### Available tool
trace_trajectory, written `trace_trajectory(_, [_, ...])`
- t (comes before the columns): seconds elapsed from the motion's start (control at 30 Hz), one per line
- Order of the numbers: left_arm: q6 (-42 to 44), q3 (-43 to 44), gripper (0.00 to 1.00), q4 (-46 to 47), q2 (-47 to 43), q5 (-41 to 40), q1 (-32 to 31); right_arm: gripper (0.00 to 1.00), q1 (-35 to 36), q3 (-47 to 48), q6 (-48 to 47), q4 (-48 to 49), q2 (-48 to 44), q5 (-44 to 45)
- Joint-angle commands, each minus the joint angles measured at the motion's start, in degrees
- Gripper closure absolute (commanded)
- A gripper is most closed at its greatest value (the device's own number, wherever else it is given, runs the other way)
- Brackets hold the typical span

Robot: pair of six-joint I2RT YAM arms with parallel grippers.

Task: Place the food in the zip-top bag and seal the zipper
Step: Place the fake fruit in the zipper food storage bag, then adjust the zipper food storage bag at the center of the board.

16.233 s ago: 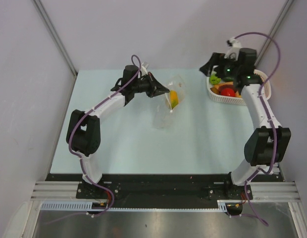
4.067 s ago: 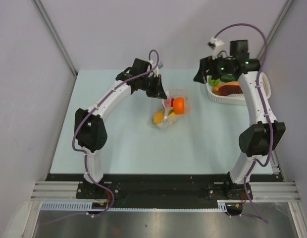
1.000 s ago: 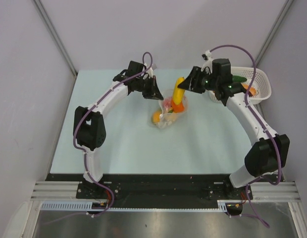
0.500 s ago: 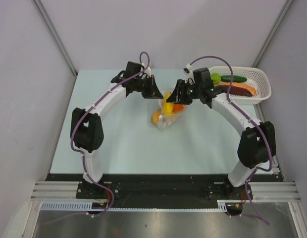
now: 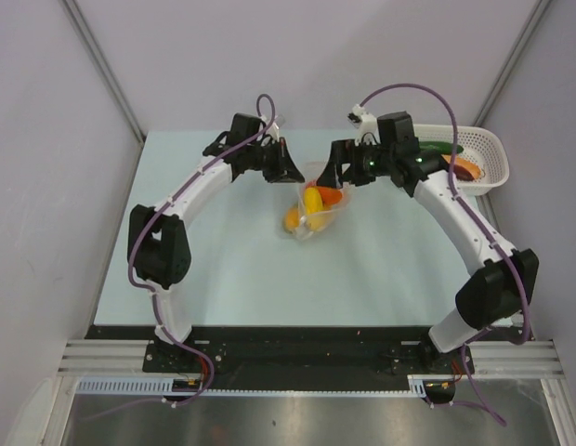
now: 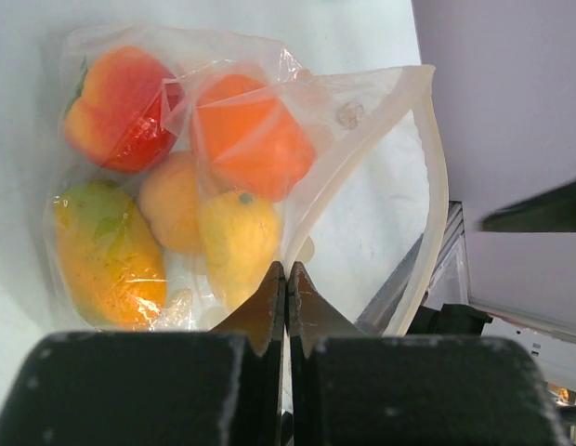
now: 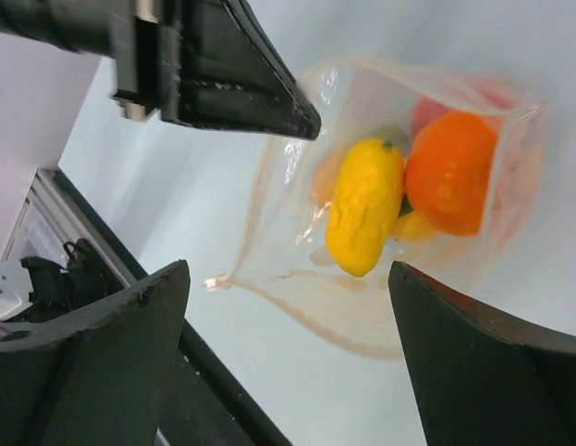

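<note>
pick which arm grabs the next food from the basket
Right: the right fingers are open and empty, with the basket on that side. The left fingers are shut on the mouth of the zip-top bag, holding it open.

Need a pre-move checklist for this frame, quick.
1. Left gripper shut on zip-top bag rim: ok.
2. Right gripper open, empty: ok.
3. Yellow piece fully inside bag: ok.
4. All food bagged: not ok; green piece and orange-red piece lie in the basket.
5. Zipper sealed: not ok, mouth open.
</note>
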Motion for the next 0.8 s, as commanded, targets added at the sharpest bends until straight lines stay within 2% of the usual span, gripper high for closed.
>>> trace_trajectory(0.0, [0.47,-0.68,1.0,0.85,-3.65,1.43,0.46,0.13,-1.91,3.39,-5.18,-5.02,-5.61,6.03])
trace_trajectory(0.03, [0.47,-0.86,1.0,0.85,-3.82,1.61,0.46,0.19,-2.35,2.95,-5.7,-5.55,-5.61,10.14])
trace_trajectory(0.13, [0.73,-0.86,1.0,0.85,-4.09,1.61,0.55,0.23,-3.23,2.06,-6.06,-8.62,-3.6,13.51])
trace_trajectory(0.23, [0.82,-0.95,1.0,0.68,-4.35,1.61,0.38,0.23,-3.5,1.8,-4.22,-11.7,-0.43,11.25])
trace_trajectory(0.37, [1.78,-1.21,1.0,-0.29,-4.96,1.08,0.11,0.24,-3.06,-0.4,-2.72,-10.22,0.97,7.55])
trace_trajectory(0.43, [2.57,-1.47,1.0,-0.47,-5.66,0.73,-0.06,0.45,-3.14,-0.14,-2.46,-9.86,2.21,5.19])
trace_trajectory(0.47, [3.01,-1.39,1.0,-1.25,-5.93,-0.14,-0.06,0.61,-3.49,0.04,-2.28,-9.34,2.47,3.87])
trace_trajectory(0.5, [4.5,-1.04,1.0,-1.87,-6.19,-0.58,-0.32,0.87,-3.84,0.39,-1.84,-9.16,2.65,2.64])
trace_trajectory(0.53, [5.38,-0.6,1.0,-3.62,-6.81,-1.28,-0.5,1.0,-4.54,1.79,-0.88,-9.25,2.82,0.1])
trace_trajectory(0.6, [9.4,2.2,1.0,-6.34,-7.6,-3.56,-1.2,1.0,-5.77,3.29,0.96,-9.25,2.48,-6.47])
trace_trajectory(0.63, [11.52,3.96,1.0,-10.71,-7.86,-4.79,-1.64,1.0,-6.65,3.82,4.19,-8.55,1.26,-8.17])
trace_trajectory(0.77, [24.52,16.08,1.0,-23.74,-7.96,-14.36,-6.81,1.0,-6.22,5.4,9.13,-2.67,-3.23,-10.47])
